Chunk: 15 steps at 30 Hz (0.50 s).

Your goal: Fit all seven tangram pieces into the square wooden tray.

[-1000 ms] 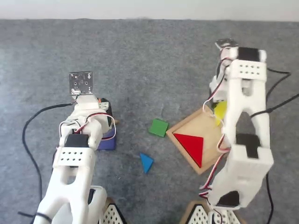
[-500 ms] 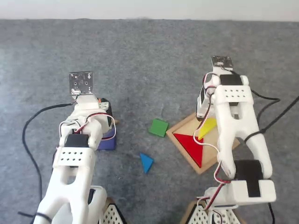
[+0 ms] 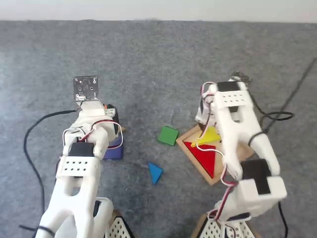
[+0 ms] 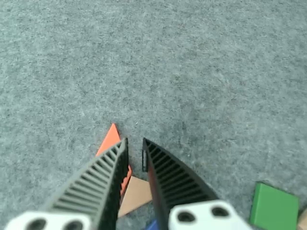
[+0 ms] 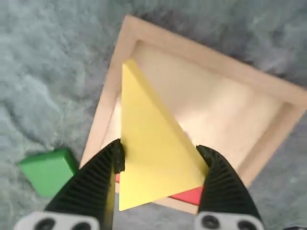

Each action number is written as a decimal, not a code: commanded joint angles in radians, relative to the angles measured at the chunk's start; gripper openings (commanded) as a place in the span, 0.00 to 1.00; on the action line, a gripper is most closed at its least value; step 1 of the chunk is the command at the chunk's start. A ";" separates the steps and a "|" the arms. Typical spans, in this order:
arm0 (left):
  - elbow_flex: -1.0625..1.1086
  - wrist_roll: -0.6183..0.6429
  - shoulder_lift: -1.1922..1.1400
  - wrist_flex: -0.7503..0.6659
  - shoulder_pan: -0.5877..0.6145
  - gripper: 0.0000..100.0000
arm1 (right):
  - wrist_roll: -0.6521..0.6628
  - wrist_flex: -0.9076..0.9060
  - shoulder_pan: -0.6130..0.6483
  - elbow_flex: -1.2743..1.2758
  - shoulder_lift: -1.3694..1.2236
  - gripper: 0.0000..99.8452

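**High view: R arm brings yellow triangle over tray corner**

High view, past sec: right gripper (image 3: 205, 137) has swung from the tray's far side across to its corner nearest the green square (image 3: 168, 135), w/ the arm's upper links folding back toward the base. The yellow triangle (image 3: 211, 135) has come along, clamped between the jaws. It now hangs over the square wooden tray (image 3: 193, 161), partly overlapping the red triangle (image 3: 205, 156), which lies flat inside.

Right wrist view confirms the grip: one finger on each side of the yellow piece, one tip pointing toward the tray's corner and rim. It looks held above the tray floor, not yet seated. The angle doesn't show whether it touches the red piece.

Left arm hasn't shifted at all. Left gripper (image 4: 134, 143) has jaws nearly together w/ nothing between them. It hovers just over the orange triangle (image 4: 111, 139) and a tan piece (image 4: 134, 199) on the grey carpet (image 3: 148, 59).

Meaning for the task:
- 1 pc is in the tray and a 2nd is about to go in, so it's early days.
- The yellow piece prob. needs lowering and squaring against the rim beside the red one.
- If it's released while overlapping the red one, it could end up propped on top.
- Outside the tray: green square, blue triangle (image 3: 155, 172), the orange and tan pcs, and a purple-blue piece (image 3: 115, 150) under the left arm.

Writing/labels: none legible on the pieces, tray or arms.
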State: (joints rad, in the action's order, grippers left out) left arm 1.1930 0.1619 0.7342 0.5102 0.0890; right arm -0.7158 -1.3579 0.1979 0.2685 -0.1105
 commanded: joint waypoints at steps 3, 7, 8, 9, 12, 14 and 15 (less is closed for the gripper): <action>-0.007 -0.011 -0.002 -0.029 -0.009 0.05 | -0.075 0.073 0.039 -0.071 -0.097 0.11; -0.007 -0.011 -0.002 -0.029 -0.009 0.05 | -0.098 0.107 0.039 -0.072 -0.105 0.11; -0.007 -0.011 -0.002 -0.029 -0.009 0.05 | -0.098 0.108 0.041 -0.072 -0.105 0.13; -0.007 -0.011 -0.002 -0.029 -0.009 0.05 | -0.103 0.108 0.042 -0.072 -0.105 0.15; -0.007 -0.011 -0.002 -0.029 -0.009 0.05 | -0.104 0.108 0.039 -0.097 -0.108 0.24; -0.007 -0.011 -0.002 -0.029 -0.009 0.05 | -0.104 0.111 0.042 -0.107 -0.113 0.30; -0.007 -0.011 -0.002 -0.029 -0.009 0.05 | -0.104 0.114 0.045 -0.107 -0.113 0.33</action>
State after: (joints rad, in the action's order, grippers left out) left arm 1.1930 0.1619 0.7342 0.5102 0.0890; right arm -0.8109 -1.2628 0.2286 0.2317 -0.2256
